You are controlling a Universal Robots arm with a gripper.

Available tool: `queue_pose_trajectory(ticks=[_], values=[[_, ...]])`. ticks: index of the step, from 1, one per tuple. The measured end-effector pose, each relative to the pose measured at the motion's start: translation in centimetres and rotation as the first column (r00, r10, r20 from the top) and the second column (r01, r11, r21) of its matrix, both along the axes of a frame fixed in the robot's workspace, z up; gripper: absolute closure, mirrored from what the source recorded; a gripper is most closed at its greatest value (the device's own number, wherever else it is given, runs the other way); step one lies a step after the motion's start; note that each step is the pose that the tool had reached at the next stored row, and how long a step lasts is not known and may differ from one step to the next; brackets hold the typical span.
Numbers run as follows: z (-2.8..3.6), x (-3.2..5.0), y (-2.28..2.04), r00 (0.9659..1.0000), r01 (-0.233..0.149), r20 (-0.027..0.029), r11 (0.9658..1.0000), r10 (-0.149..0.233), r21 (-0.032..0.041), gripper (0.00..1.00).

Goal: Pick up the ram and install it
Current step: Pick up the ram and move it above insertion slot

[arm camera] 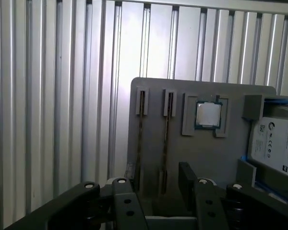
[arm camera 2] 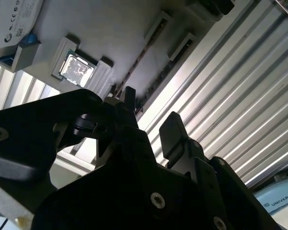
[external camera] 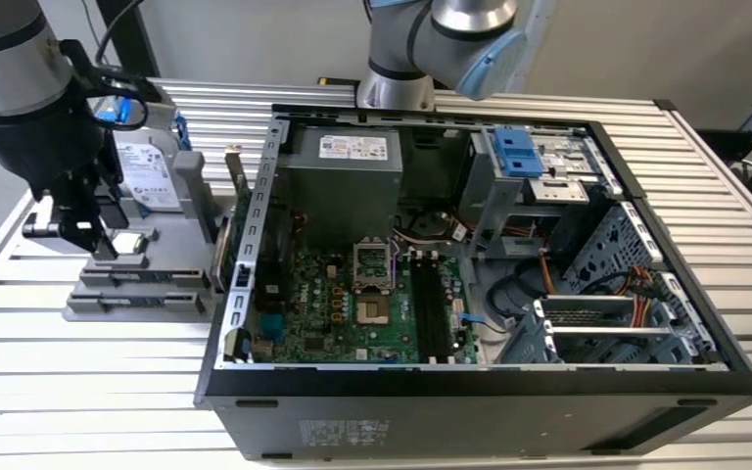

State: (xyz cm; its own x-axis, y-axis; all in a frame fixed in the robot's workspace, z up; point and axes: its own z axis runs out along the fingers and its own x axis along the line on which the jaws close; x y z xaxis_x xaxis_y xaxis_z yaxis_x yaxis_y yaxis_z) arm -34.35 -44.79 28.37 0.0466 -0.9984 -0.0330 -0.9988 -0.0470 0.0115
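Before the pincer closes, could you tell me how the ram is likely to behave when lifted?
The ram stands on edge as a thin strip in the grey holder, so it is probably stiff and light. Its slimness suggests it could twist in the open pincer if gripped off-centre.

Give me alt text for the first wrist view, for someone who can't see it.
The open gripper hangs over a grey holder on a slatted metal table, its fingers either side of the ram standing on edge in a slot. The holder also carries a processor chip and a hard drive.
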Motion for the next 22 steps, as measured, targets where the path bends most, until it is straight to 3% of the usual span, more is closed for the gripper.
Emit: queue_pose_trajectory(ticks=[22], values=[[-3.86, -0.12, -0.37, 0.9999, 0.014, -0.0001, 0.9999, -0.014, 0.0000, 0.00]])
